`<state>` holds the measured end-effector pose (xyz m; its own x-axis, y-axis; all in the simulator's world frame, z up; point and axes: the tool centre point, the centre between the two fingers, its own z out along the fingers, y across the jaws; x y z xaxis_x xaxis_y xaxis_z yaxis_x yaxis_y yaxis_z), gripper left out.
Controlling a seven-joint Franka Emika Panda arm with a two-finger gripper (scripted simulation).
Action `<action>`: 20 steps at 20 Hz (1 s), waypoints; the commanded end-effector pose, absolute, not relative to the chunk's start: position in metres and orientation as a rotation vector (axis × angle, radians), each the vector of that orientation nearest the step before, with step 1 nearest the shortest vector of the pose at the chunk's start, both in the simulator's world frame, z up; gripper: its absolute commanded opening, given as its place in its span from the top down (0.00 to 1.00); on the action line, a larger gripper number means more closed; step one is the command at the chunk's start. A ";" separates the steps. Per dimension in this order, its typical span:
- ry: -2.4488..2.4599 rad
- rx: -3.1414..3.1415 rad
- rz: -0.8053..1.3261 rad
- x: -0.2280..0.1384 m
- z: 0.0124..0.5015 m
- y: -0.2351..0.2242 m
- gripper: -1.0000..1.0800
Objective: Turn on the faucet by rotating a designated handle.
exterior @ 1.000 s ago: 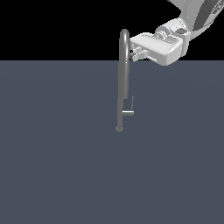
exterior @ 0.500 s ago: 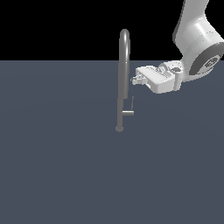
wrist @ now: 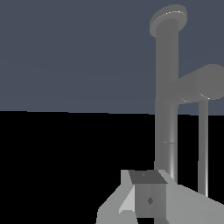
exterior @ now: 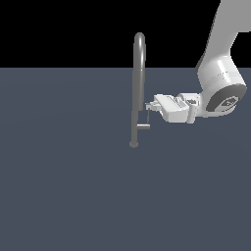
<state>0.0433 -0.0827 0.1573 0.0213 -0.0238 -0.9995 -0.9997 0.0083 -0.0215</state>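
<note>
The tall, slim grey metallic faucet pipe with its arched loop top is seen at the centre of the exterior view, standing on the flat slate-grey surface. The small grey L-shaped handle juts from it just right of centre. The white gripper is held level beside the pipe, at the tip of the handle's thin rod. Whether the jaws are parted or closed on anything cannot be told. The approach appears nearly finished; a sideways push on the rod seems called for next.
</note>
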 end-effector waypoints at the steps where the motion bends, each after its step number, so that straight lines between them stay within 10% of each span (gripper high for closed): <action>1: 1.223 -1.193 1.183 0.044 0.150 -0.082 1.00; 20: 1.224 -1.185 1.185 0.029 0.154 -0.080 1.00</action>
